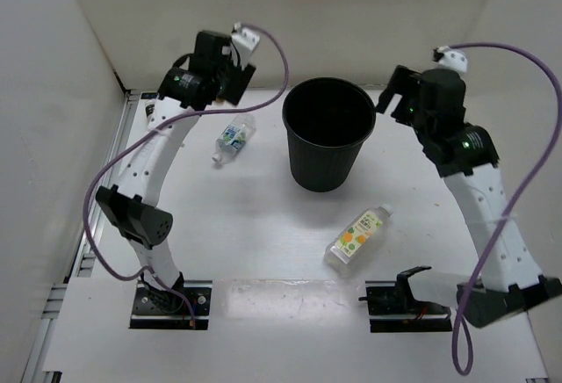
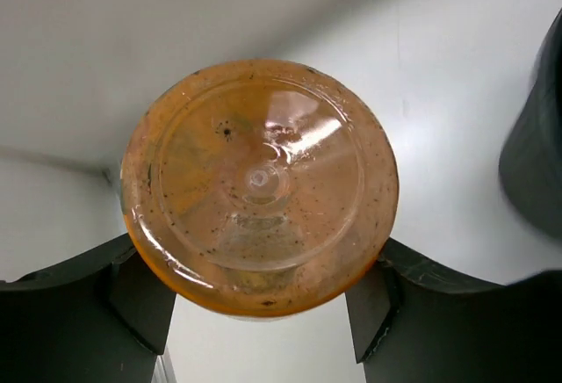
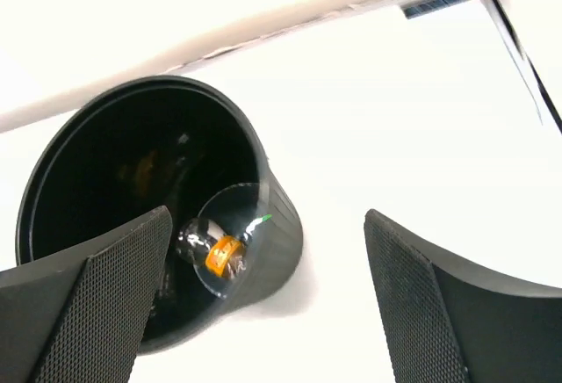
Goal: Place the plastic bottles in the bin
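Gripping orange bottle (image 2: pixel 259 190) in left claw (image 2: pixel 259 304), base toward its camera (long axis end-on) | right claw (image 3: pixel 266 225) wide | fruit-label bottle (image 1: pixel 358 238) at 5 o'clock of bin (image 1: pixel 327 168), cap pointing 1 o'clock

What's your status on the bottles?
Left gripper shut on orange bottle. Right gripper open, clear bottle loose inside bin. Blue-label bottle, fruit-label bottle lie on table. Nothing blocks bin.

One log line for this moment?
left gripper: shut on short orange plastic bottle | right gripper: open beside tall round black plastic bin
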### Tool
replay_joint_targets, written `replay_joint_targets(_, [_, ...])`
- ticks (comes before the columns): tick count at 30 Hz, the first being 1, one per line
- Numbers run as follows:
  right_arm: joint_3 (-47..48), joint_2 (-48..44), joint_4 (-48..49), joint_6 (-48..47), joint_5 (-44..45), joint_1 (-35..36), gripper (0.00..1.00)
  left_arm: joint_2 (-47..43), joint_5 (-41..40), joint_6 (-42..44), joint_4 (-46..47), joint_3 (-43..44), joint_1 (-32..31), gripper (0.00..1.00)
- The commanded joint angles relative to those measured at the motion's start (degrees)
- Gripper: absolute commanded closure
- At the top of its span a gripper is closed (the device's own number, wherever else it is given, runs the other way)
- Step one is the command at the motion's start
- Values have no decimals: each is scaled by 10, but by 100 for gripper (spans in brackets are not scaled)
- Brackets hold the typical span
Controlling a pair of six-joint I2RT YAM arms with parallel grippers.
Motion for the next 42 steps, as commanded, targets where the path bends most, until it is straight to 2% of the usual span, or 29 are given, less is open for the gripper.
replay_joint_targets(1, [-49, -22, -82, 84, 61, -3, 7, 10, -35, 74, 97, 95, -56, 65])
replay_joint_targets(3, [-72, -22, -125, 150, 79, -17, 7, 55, -7, 119, 116, 146, -114, 62])
replay_joint_targets(6, [-108, -45, -154, 217, 74, -34, 7, 72, 44, 153, 151, 123, -165, 61])
replay_joint_targets(9, [-191, -91, -142, 270, 42, -46, 7, 84, 123, 130, 166, 87, -166, 61])
replay_joint_targets(14, [-287, -142, -142, 311, 14, -46, 7, 126, 180, 90, 166, 67, -183, 57])
replay_joint_targets(16, [-319, -150, -142, 317, 7, -46, 7, 139, 195, 66, 172, 75, -189, 52])
replay_joint_targets(17, [-327, -155, -142, 317, -2, -46, 7, 152, 195, 60, 172, 75, -196, 47])
replay_joint_targets(18, [-341, -155, -142, 317, -8, -46, 7, 152, 186, 60, 172, 75, -196, 36])
replay_joint_targets(20, [-347, -155, -142, 311, -34, -46, 7, 157, 170, 48, 172, 75, -203, 0])
replay_joint_targets(22, [-362, -155, -150, 304, -51, -46, 3, 157, 143, 39, 172, 67, -208, 0])
replay_joint_targets(26, [-419, -145, -150, 304, -115, -46, 2, 137, 86, 13, 172, 67, -208, 0])
replay_joint_targets(30, [-456, -130, -86, 297, -182, -46, 0, 112, 37, 1, 172, 73, -208, 0])
replay_joint_targets(35, [-462, -73, -86, 291, -189, -36, 0, 75, -51, 1, 172, 53, -208, 0])
replay_joint_targets(42, [-480, 0, -57, 291, -178, -2, 0, -5, -98, 7, 172, -18, -201, 0])
